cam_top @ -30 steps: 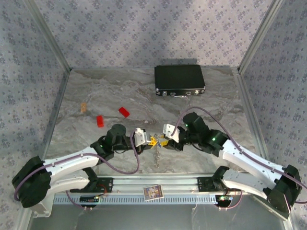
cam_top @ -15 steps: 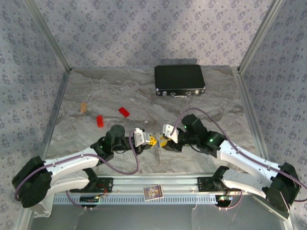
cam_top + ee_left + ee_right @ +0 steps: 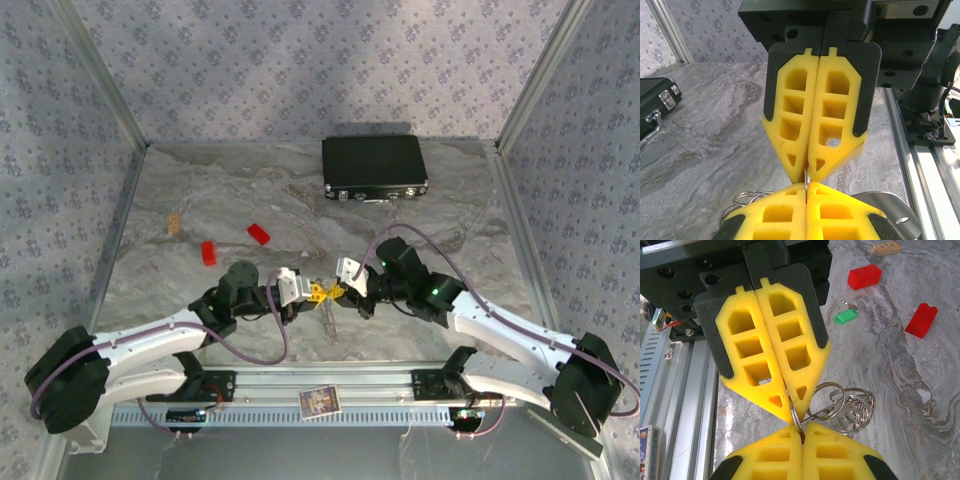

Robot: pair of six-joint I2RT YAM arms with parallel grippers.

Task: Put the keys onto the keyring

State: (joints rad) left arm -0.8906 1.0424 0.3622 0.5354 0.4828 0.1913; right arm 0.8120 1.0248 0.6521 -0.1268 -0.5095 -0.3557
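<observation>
The keyring (image 3: 850,407) is a bunch of linked silvery rings. One of its rings (image 3: 796,416) stands on edge, pinched between both grippers. My left gripper (image 3: 806,184) and my right gripper (image 3: 802,429) meet tip to tip above the table's near middle, both shut on that ring (image 3: 807,175). From above, the left gripper (image 3: 316,292) and right gripper (image 3: 340,291) touch, and the rest of the keyring (image 3: 328,318) hangs below them. A green key (image 3: 846,316) lies on the table near the red blocks, apart from the rings.
A black case (image 3: 375,167) sits at the back. Two red blocks (image 3: 259,234) (image 3: 208,252) and a tan block (image 3: 175,223) lie at the left. The metal rail (image 3: 380,405) with a small card (image 3: 320,402) runs along the near edge.
My right gripper has closed its jaws onto the ring and shifted slightly left against the left gripper. The left gripper has stayed shut in place.
</observation>
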